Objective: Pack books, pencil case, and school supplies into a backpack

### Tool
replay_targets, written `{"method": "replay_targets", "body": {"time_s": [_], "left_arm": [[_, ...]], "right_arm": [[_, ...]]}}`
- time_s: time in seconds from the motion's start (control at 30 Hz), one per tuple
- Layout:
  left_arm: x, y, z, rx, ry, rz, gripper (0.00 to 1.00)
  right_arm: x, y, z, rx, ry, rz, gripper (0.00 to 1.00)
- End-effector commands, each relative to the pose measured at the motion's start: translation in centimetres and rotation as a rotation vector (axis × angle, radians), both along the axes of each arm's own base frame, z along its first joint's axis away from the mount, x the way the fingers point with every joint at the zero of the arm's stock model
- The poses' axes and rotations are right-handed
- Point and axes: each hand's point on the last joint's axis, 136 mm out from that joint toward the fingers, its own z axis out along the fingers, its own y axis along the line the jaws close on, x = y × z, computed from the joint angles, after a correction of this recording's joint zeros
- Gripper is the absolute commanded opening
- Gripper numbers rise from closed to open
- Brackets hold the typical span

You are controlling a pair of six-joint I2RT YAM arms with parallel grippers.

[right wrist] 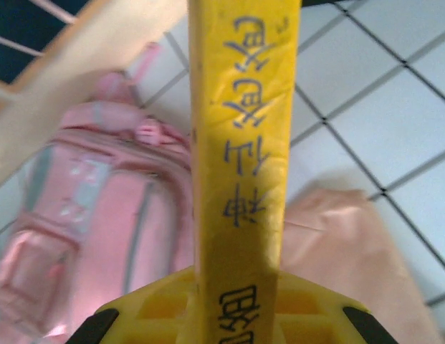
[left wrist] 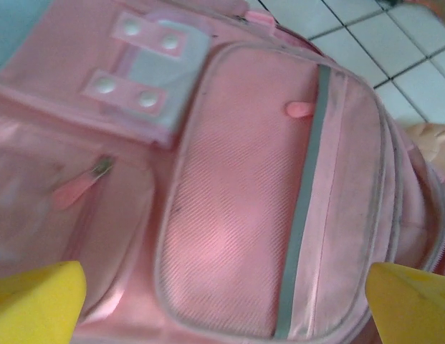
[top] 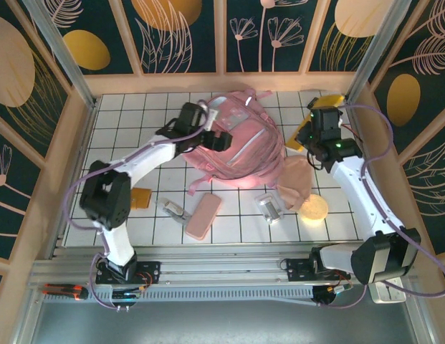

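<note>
The pink backpack lies flat in the middle of the table with its front pocket facing up. My left gripper hovers over that pocket, jaws wide open and holding nothing. At the backpack's right, my right gripper is shut on the yellow book, which stands on edge with its lettered spine towards the camera; its yellow corner sticks out past the wrist. The salmon pencil case lies near the front. An orange-brown pad and two silver clips rest on the tiles.
A peach cloth bag lies crumpled right of the backpack, in front of the book. A pale yellow round disc sits in front of it. Wooden walls enclose the tiled table on three sides.
</note>
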Motion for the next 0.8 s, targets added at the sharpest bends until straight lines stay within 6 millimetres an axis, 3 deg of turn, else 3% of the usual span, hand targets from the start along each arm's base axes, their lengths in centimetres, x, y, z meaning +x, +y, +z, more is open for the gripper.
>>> {"method": "replay_targets", "body": {"time_s": [0.0,0.13,0.33,0.57,0.77], "left_arm": [[1.0,-3.7,-0.2,0.125,-0.086,-0.085,0.99],[1.2,-7.9,-3.7,0.200,-0.040,-0.153,0.95],[1.2,-10.9,-6.5,0.221,0.018,-0.208,0.89],[1.1,-10.8,-9.6,0.274,0.063,-0.195,0.83],[1.2,-10.4,-12.4,0.314,0.112,-0.180,0.63]], "right_arm": [[-1.1,-1.6,-0.4,-0.041,0.011,-0.035,0.00],[-1.2,-1.4,-0.6,-0.037,0.018,-0.014,0.00],[-0.9,-1.4,-0.8,-0.036,0.022,-0.004,0.00],[-0.6,-0.7,-1.5,-0.003,0.027,0.010,0.00],[-0.3,-0.4,-1.5,0.019,0.025,0.012,0.00]]}}
